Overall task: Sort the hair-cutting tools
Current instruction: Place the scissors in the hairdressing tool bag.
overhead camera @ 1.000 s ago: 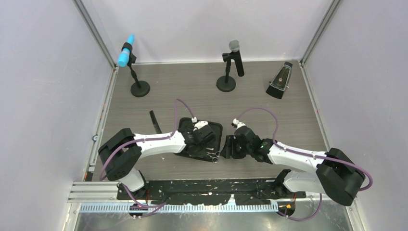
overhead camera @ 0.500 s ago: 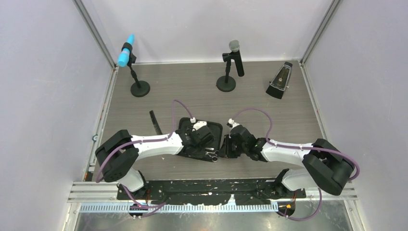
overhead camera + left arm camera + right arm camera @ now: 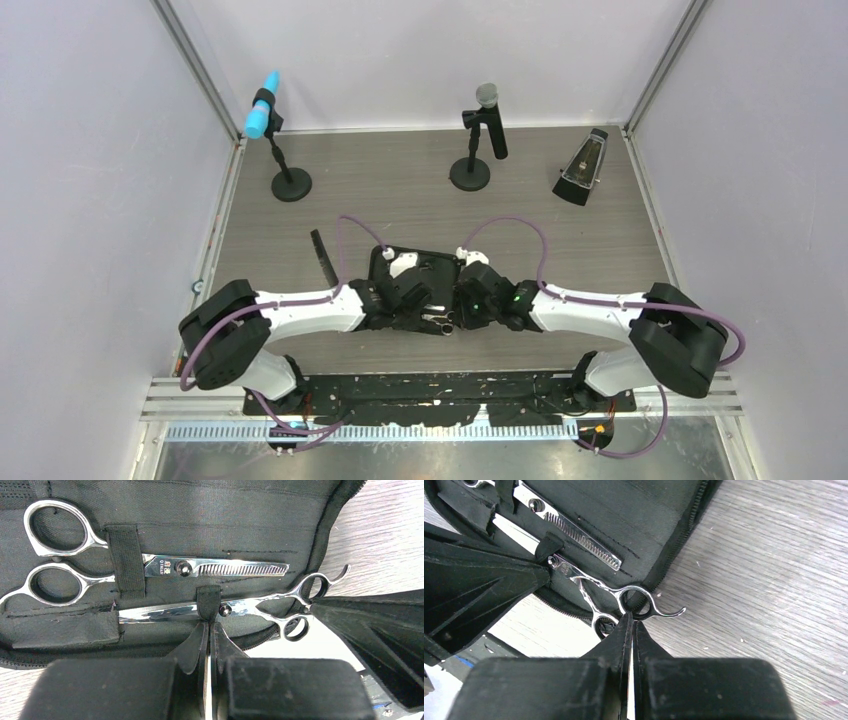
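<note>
Currently one toothed scissors [image 3: 215, 569] at 12 o'clock and one plain scissors [image 3: 240, 606] at 6 are lying in one case [image 3: 200, 520], with left gripper [image 3: 209, 630] and right gripper [image 3: 631, 622] both pressing jaws together.

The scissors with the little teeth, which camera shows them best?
The left wrist view: the toothed scissors lie whole in the open case, both finger rings and a strap across them showing. The right wrist view catches mainly its toothed blade. In the top view they are too covered to make out.

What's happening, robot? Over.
Left fingers shut at strap. Right fingers shut at scissors ring, grip unclear. Handles past case edge; strap across blade. Over.
</note>
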`<control>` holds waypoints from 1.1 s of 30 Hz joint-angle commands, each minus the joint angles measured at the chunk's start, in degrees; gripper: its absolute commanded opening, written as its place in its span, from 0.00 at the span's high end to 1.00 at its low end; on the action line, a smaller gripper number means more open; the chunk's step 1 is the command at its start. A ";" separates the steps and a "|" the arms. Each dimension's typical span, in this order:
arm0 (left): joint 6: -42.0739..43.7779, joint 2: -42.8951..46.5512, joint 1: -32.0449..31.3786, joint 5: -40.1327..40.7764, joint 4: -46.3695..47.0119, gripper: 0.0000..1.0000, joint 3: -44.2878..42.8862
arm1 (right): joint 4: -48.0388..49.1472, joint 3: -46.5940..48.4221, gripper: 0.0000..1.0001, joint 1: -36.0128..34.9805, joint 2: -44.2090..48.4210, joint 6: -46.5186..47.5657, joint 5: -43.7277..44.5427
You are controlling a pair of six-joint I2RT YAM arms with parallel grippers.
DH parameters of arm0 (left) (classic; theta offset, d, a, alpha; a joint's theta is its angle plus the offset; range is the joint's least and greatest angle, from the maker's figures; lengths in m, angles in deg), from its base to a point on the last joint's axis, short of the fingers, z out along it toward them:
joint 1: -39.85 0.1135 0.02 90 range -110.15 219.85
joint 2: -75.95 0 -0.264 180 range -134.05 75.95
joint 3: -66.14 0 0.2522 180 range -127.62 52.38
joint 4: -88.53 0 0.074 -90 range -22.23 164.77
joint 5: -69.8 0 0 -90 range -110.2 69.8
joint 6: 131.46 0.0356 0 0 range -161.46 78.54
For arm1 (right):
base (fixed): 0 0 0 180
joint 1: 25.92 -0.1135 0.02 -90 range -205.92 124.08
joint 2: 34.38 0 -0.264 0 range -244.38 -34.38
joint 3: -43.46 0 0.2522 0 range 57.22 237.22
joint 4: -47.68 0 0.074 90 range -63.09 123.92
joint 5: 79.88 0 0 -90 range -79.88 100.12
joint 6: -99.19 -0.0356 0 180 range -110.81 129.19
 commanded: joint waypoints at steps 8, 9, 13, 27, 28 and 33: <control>-1.93 2.58 0.56 3.75 5.75 1.00 2.29 | -0.14 0.23 0.83 -1.59 4.72 -2.75 4.68; -1.92 2.54 0.56 3.75 5.76 1.00 2.32 | -0.14 -0.60 0.77 -1.25 5.79 -3.72 4.96; -1.81 2.49 0.56 3.57 5.78 1.00 2.17 | -0.19 -1.98 0.60 -0.63 10.32 -5.75 4.96; -1.65 3.01 0.56 3.32 7.11 1.00 2.86 | 4.33 -0.62 0.58 0.74 1.34 -5.16 1.43; -1.58 3.07 0.56 3.31 7.28 1.00 2.93 | 5.11 -0.29 0.59 0.70 0.71 -5.03 0.94; -0.73 3.01 0.32 2.97 8.62 1.00 2.76 | 6.13 2.50 0.68 -1.03 -4.22 -3.52 0.15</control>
